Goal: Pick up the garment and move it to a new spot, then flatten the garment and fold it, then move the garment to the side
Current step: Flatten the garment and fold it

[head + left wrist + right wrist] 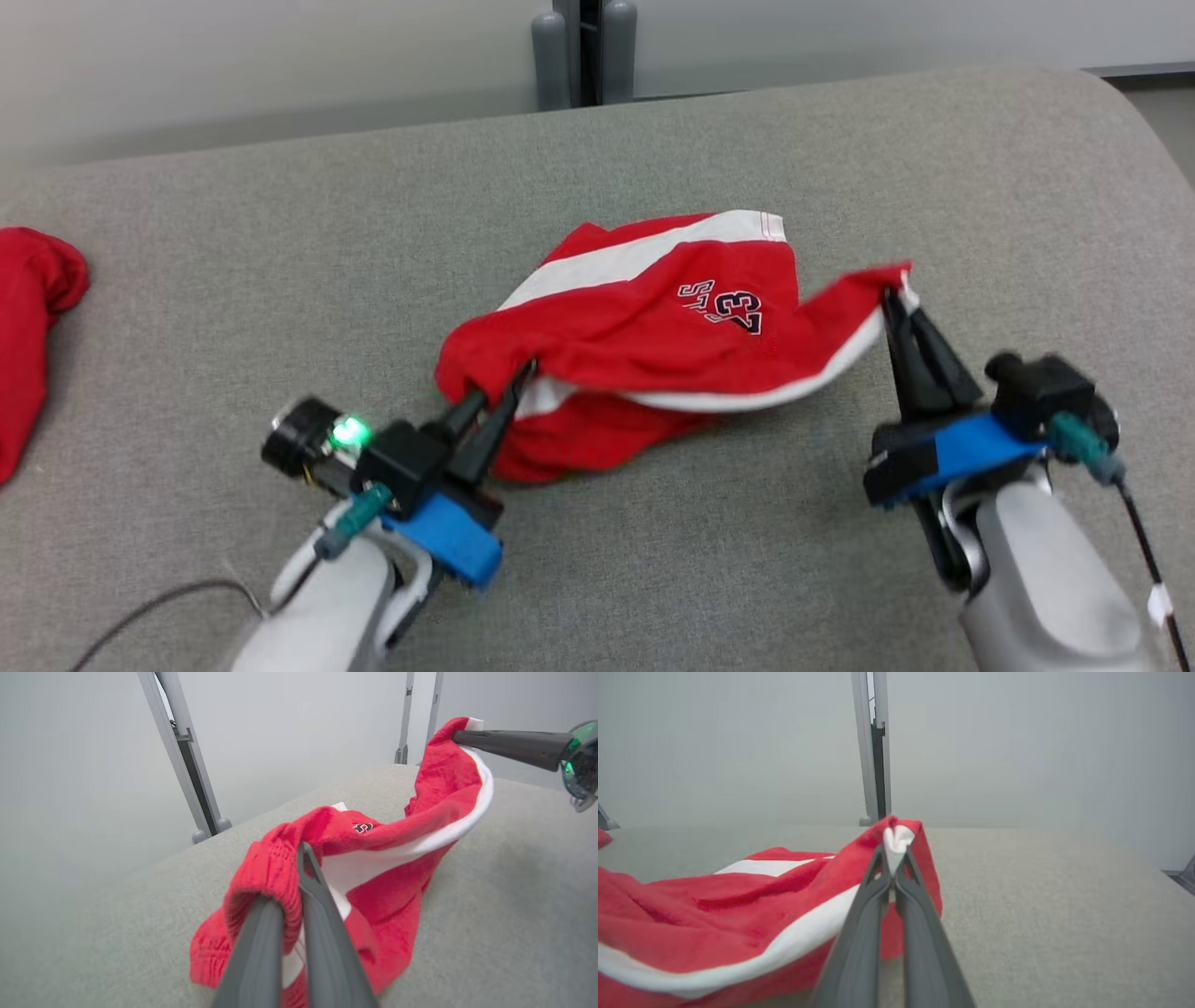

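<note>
Garment (644,345): red cloth with white bands, soft, fuzzy knit, matt.
Table cover (280,233): grey woven cloth, coarse, matt.
My fingers (857,952): dark plastic, smooth, dull sheen.
My forearms (1046,560): pale, smooth, slightly glossy shell.

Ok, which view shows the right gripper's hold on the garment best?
Right wrist view: the right gripper pinches the garment's white-edged corner up close. Head view shows that pinch from above, small; left wrist view shows it side-on at upper right.
</note>
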You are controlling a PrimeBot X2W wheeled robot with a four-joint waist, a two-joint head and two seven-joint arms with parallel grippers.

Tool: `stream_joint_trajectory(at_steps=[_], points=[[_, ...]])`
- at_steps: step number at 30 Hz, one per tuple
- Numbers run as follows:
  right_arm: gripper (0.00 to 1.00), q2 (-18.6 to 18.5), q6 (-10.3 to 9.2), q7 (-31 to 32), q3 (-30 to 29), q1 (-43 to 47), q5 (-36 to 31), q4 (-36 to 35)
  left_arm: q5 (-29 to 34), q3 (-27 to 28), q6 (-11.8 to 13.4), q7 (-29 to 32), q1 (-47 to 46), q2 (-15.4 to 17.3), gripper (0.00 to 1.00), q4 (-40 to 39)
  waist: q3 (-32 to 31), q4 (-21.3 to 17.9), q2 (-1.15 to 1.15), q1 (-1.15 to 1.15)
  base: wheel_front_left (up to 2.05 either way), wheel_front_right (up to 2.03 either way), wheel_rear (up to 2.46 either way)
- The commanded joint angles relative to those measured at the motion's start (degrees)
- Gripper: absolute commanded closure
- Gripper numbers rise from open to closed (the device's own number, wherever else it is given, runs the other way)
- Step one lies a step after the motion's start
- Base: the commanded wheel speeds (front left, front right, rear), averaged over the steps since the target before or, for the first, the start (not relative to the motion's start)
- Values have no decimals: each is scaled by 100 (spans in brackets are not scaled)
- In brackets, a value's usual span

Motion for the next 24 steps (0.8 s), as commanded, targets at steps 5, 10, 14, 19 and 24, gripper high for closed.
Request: stream_joint_trajectory(at_steps=[5, 10, 14, 19, 24], points=[[100, -100, -2, 0, 282, -1631, 61, 141, 36, 258, -22, -17, -1475, 176, 100, 43, 603, -99, 0, 0, 0, 0, 0], [100, -206, -2, 0, 402, -3309, 156, 557, -25, 450, -22, -17, -2984, 291, 100, 320, 1104, -109, 0, 0, 0, 0, 0], [100, -226, -2, 0, 330, -4539, 273, 901, -8, 446, -20, -17, -4134, 355, 100, 540, 1412, -115, 0, 0, 0, 0, 0], [100, -219, -2, 0, 202, -5810, 356, 1268, -60, 359, -16, -17, -5335, 373, 100, 729, 1651, -125, 0, 0, 0, 0, 0], [100, -186, -2, 0, 156, -6397, 414, 1371, -168, 344, -16, -17, -6102, 402, 100, 813, 1775, -125, 0, 0, 0, 0, 0]])
